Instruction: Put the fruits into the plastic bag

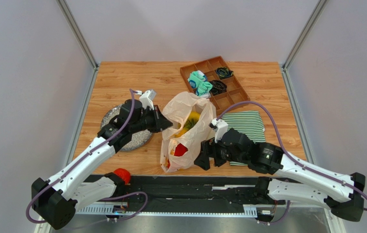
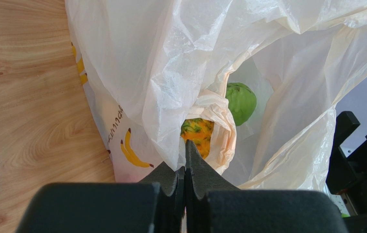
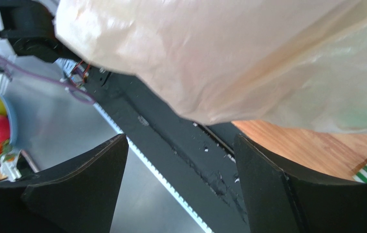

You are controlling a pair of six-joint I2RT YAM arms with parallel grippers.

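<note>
The cream plastic bag [image 1: 185, 131] lies mid-table with its mouth open toward the back. Red [image 1: 180, 149] and yellow [image 1: 190, 120] fruits show through it. My left gripper [image 1: 167, 124] is shut on the bag's rim at its left side. In the left wrist view the gripper [image 2: 186, 151] pinches the film, with the green fruit [image 2: 241, 102] and the orange pineapple [image 2: 198, 134] inside the bag [image 2: 161, 63]. One red fruit [image 1: 121, 174] lies at the near edge by the left arm. My right gripper [image 1: 203, 158] is open and empty beside the bag's lower right. In the right wrist view the gripper [image 3: 180, 145] sits below the bag [image 3: 229, 53].
A speckled grey plate [image 1: 134, 141] lies under the left arm. A brown compartment tray [image 1: 234, 99] with teal and black cloth bundles stands at the back right. A green-and-white striped cloth [image 1: 246, 124] lies right of the bag. The black rail [image 1: 185, 191] runs along the near edge.
</note>
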